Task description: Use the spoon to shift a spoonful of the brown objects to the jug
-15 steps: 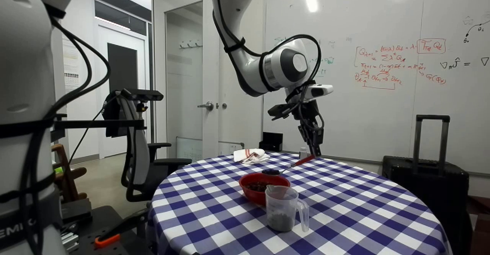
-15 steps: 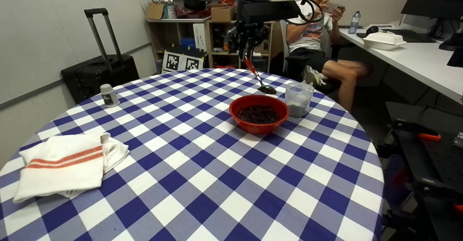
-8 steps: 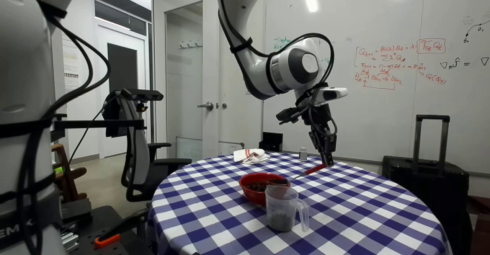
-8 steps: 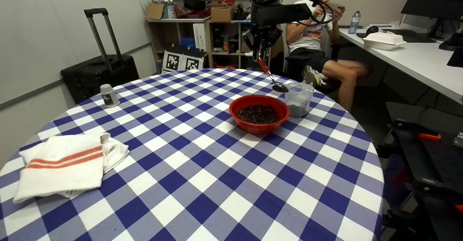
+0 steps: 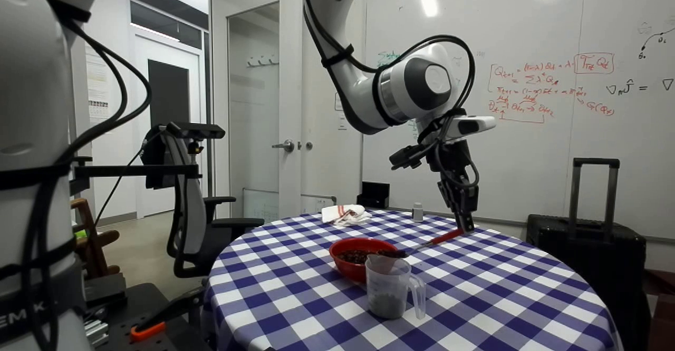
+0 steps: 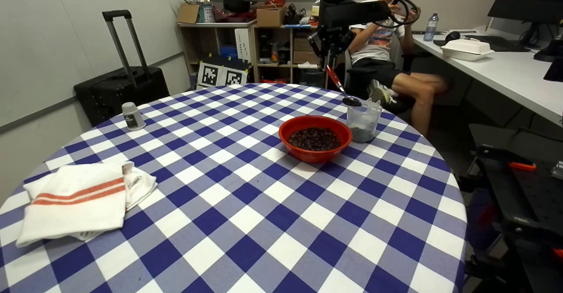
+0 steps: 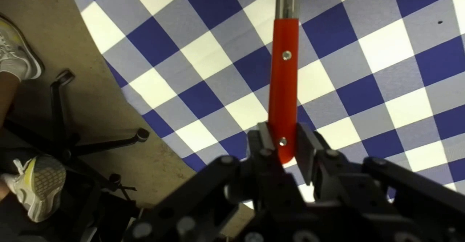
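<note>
My gripper [image 7: 283, 133] is shut on the red handle of the spoon [image 7: 283, 75]; its bowl end is out of the wrist view. In both exterior views the gripper [image 5: 465, 230] [image 6: 328, 66] holds the spoon [image 5: 444, 237] [image 6: 335, 79] slanting down, with a heap of dark brown objects [image 6: 352, 101] on it. The spoon's bowl end appears near the rim of the clear jug [image 6: 363, 123] [image 5: 387, 290]; I cannot tell whether it is over the opening. The jug holds something dark grey at its bottom. Beside it, the red bowl [image 6: 314, 155] [image 5: 348, 272] holds more brown objects [image 6: 314, 139].
A folded white towel with red stripes [image 6: 83, 200] [image 5: 345, 214] and a small grey shaker [image 6: 133, 117] [image 5: 417, 212] stand on the checkered table [image 6: 220, 196]. A person [image 6: 378, 42] sits behind the table. A black suitcase [image 5: 585, 261] stands beyond the table edge.
The gripper and loaded spoon have moved right in both exterior views, lowering in an exterior view. The spoon's end has gone from near the red bowl to the jug's rim. Bowl and jug stayed.
</note>
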